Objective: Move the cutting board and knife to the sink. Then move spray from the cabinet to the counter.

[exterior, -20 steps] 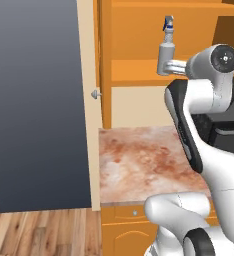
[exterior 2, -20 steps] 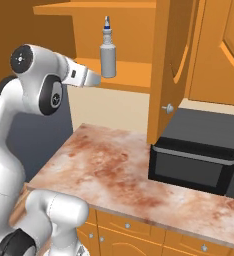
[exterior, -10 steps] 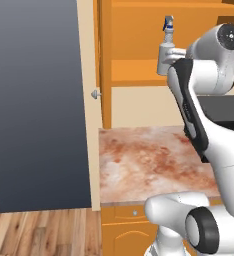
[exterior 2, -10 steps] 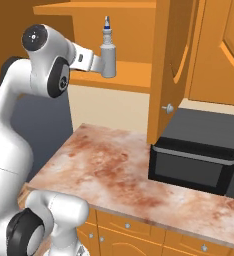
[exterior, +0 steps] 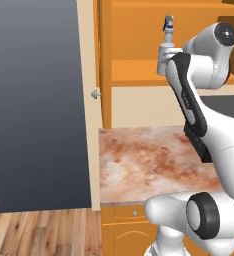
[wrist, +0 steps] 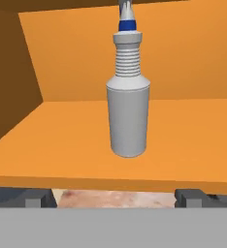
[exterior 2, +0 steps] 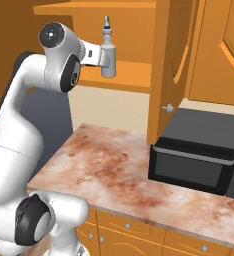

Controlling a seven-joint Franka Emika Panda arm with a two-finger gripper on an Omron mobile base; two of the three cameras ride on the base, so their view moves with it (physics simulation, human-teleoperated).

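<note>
The spray (wrist: 128, 111), a pale grey bottle with a white neck and blue tip, stands upright on the shelf of the open orange cabinet (wrist: 47, 145). It also appears as the spray (exterior: 165, 50) and the spray (exterior 2: 108, 55). My gripper (wrist: 115, 198) is open, level with the shelf edge and a little short of the bottle, nothing between its fingers. In the right base view the gripper (exterior 2: 100, 56) sits just left of the bottle. Below lies the marbled counter (exterior 2: 104, 165), seen too as the counter (exterior: 144, 160). The cutting board, the knife and the sink are out of view.
A black microwave (exterior 2: 194, 165) stands on the right of the counter. An open cabinet door (exterior 2: 171, 65) with a silver knob hangs above it, right of the bottle. A tall dark panel (exterior: 34, 100) fills the left, with wooden floor (exterior: 39, 232) below.
The arm has risen and the hand has moved up closer to the spray on the shelf. The jaws have stayed open and the bottle has not moved.
</note>
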